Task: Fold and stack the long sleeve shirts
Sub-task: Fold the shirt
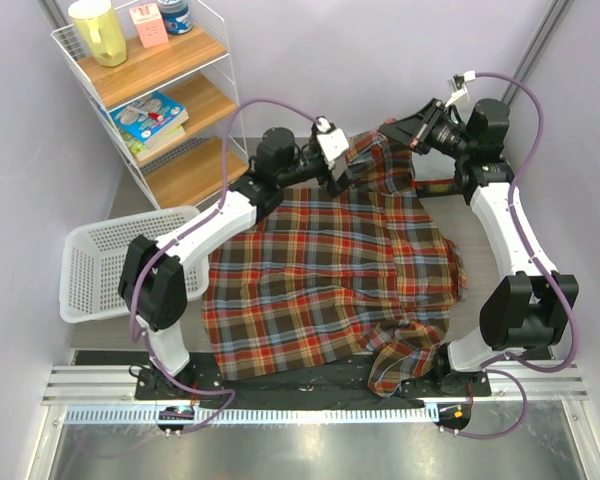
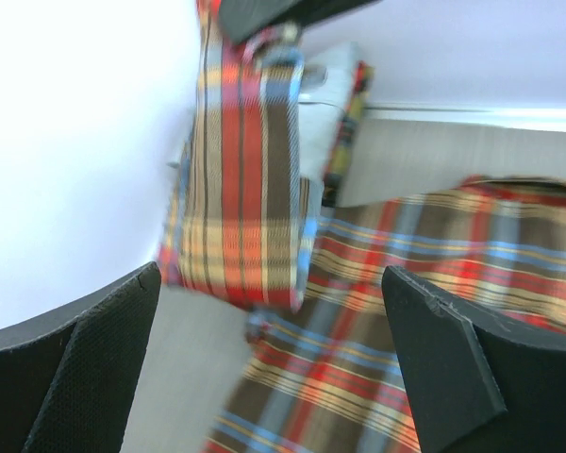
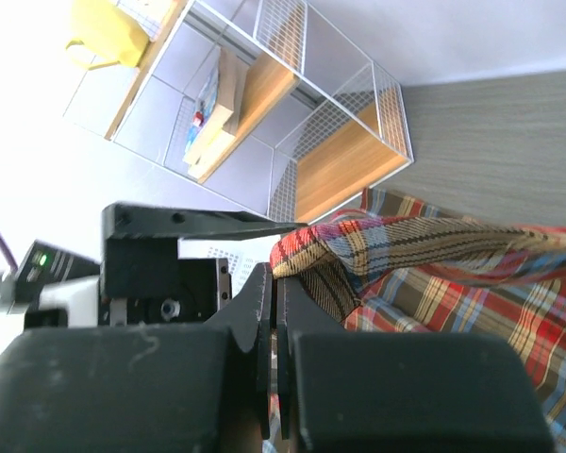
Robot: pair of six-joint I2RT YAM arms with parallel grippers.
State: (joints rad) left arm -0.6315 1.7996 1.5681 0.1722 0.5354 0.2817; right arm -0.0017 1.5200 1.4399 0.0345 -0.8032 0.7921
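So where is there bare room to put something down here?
The red, green-brown and cream plaid flannel shirt covers most of the table. Bare surface shows beyond its far edge, by the wire shelf. The white mesh basket looks empty. Crowded where the left gripper and right gripper meet.

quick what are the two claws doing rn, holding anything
left claw: open, holding nothing
right claw: closed, pinching a lifted edge of the plaid flannel shirt

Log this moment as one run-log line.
plaid shirt: spread out, far end raised | right tool: shut on plaid shirt | left tool: open, empty, near raised end
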